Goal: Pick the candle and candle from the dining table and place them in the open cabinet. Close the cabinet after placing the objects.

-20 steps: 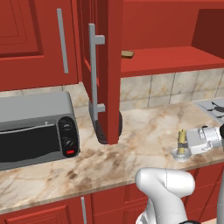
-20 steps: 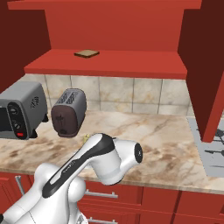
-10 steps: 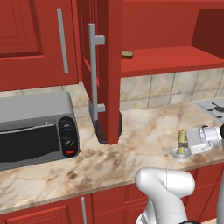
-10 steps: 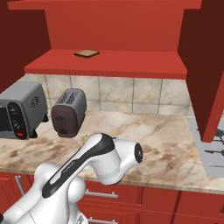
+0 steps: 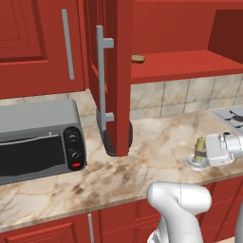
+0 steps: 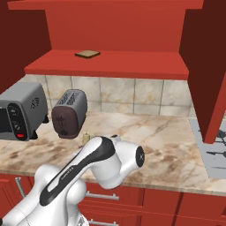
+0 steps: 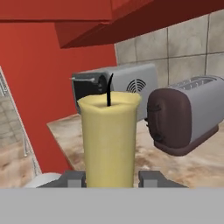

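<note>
The tool (image 7: 111, 177) is clamped on the candle (image 7: 109, 140), one finger on either side of its base, wick uppermost; the upright hold suits setting it down standing. In the left base view the candle (image 5: 200, 148) sits low over the worktop (image 5: 156, 142), just before the hand, on its clear dish. The cabinet (image 5: 185, 66) stands open above, its door (image 5: 116, 71) swung out. A brown slab (image 6: 87, 54) occupies the shelf's back left, so the remaining shelf appears free for placement.

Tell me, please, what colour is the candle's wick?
Black: the wick stands thin and dark atop the pale yellow candle, clearest in the hand view.
</note>
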